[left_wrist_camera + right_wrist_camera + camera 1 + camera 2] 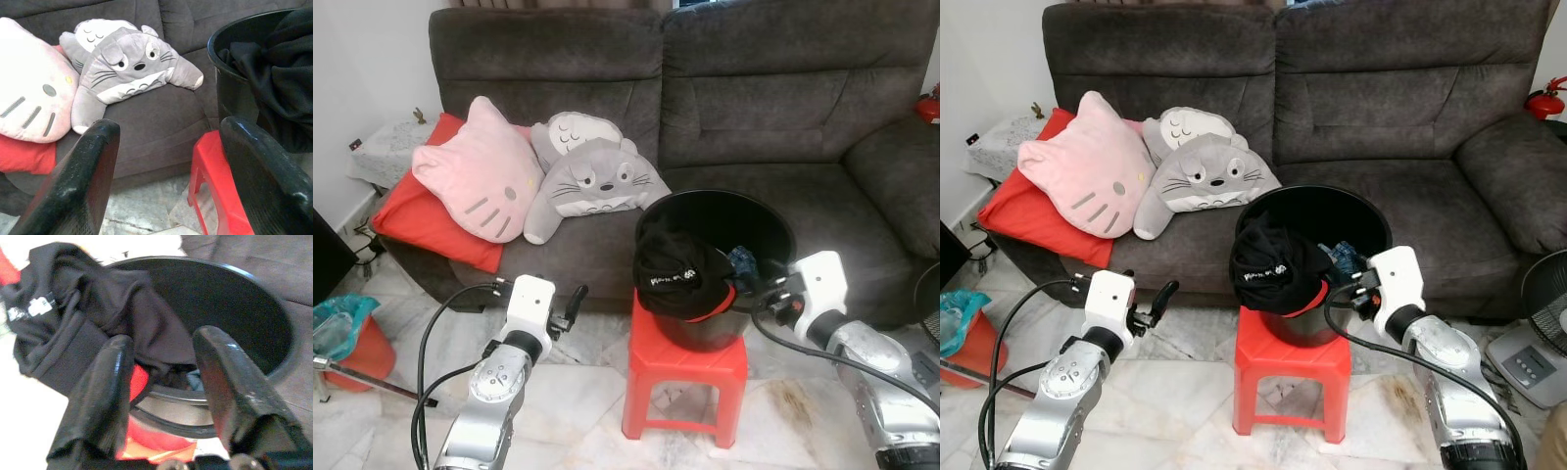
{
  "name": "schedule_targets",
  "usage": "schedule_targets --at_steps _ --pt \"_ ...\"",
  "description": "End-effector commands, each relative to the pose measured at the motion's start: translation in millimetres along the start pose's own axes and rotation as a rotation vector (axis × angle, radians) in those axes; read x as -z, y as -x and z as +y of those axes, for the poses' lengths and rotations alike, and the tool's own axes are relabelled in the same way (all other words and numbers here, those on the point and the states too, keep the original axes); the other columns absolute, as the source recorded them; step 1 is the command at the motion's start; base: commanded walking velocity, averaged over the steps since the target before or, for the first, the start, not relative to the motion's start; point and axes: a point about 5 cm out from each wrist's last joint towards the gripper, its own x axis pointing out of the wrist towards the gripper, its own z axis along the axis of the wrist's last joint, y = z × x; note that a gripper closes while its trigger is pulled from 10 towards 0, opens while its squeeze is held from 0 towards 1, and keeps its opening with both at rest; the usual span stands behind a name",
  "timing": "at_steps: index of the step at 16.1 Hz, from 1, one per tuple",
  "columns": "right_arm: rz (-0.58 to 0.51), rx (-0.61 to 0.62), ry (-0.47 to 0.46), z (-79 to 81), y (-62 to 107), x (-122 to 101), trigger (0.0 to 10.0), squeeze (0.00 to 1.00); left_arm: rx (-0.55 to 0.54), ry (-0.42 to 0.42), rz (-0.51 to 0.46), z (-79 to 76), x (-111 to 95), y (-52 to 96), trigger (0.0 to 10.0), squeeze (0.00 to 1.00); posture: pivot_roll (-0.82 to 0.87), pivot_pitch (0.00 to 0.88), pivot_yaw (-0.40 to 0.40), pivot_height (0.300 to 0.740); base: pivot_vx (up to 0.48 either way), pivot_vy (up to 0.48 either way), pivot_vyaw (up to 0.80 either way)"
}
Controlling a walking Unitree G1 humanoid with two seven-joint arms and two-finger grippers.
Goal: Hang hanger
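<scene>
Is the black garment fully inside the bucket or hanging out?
Hanging out: the black garment drapes over the black bucket's front rim, down its outer wall.

Both pincers raised — fingers apart

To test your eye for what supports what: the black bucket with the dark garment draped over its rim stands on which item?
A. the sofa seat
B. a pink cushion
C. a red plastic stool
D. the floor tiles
C: the black bucket, with the dark garment over its rim, stands on the red plastic stool before the sofa.
</scene>
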Motion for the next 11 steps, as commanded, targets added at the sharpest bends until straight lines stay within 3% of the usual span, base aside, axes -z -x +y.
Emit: schedule_targets --at_steps 1,5,8,11 --pt "-0.006 -0.030 0.018 0.0 -4.0 -3.5 10.0 1.00 -0.006 -0.018 0.003 4.0 0.0 -1.5 10.0 0.00 -0.03 0.000 0.094 0.740 0.000 0.000 0.00" --pt "-0.039 -0.073 0.016 -3.0 -10.0 -9.3 10.0 1.00 -0.005 -0.016 -0.006 2.9 -1.9 -3.0 10.0 0.00 -0.03 0.000 0.092 0.740 0.000 0.000 0.00" --pt "-0.105 -0.025 -0.022 -1.8 -8.9 -12.5 10.0 1.00 -0.007 -0.015 -0.007 3.5 -1.4 -1.3 10.0 0.00 -0.02 0.000 0.089 0.740 0.000 0.000 0.00" --pt "-0.177 -0.012 -0.089 13.6 -4.1 -12.1 10.0 1.00 0.001 0.000 -0.007 2.9 -1.8 -1.1 10.0 0.00 -0.03 0.000 0.090 0.740 0.000 0.000 0.00"
